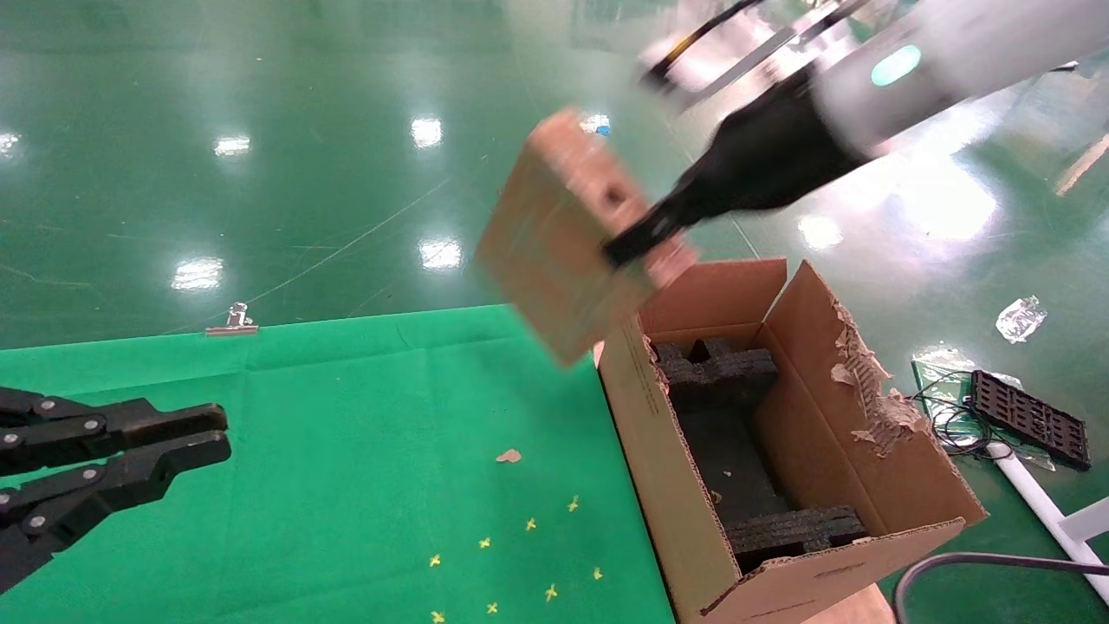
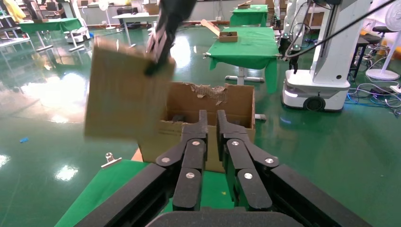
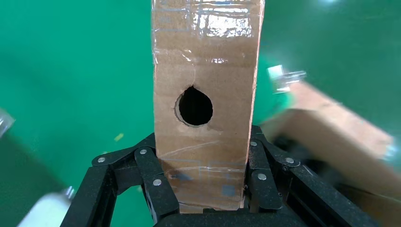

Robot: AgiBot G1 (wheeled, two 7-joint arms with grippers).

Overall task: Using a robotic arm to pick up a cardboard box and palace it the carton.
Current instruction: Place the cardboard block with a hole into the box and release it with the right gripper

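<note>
My right gripper [image 1: 628,247], on the white robotic arm [image 1: 910,61] with a teal ring light, is shut on the cardboard box [image 1: 554,243]. It holds the box tilted in the air, above and just left of the carton's far left corner. In the right wrist view the fingers [image 3: 156,184] clamp both sides of the taped box [image 3: 205,71], whose round hole faces the camera. The carton [image 1: 658,451] stands open at the table's right edge, with a torn right wall and black foam [image 1: 719,373] inside. My left gripper [image 1: 223,436] is slightly open and empty, low at the left; it also shows in the left wrist view [image 2: 212,116].
A green cloth [image 1: 346,416] covers the table, with a binder clip [image 1: 232,321] at its far edge, a cardboard scrap [image 1: 509,455] and small yellow marks. On the floor to the right lie a black tray [image 1: 1031,416], cables and a plastic wrapper [image 1: 1018,316].
</note>
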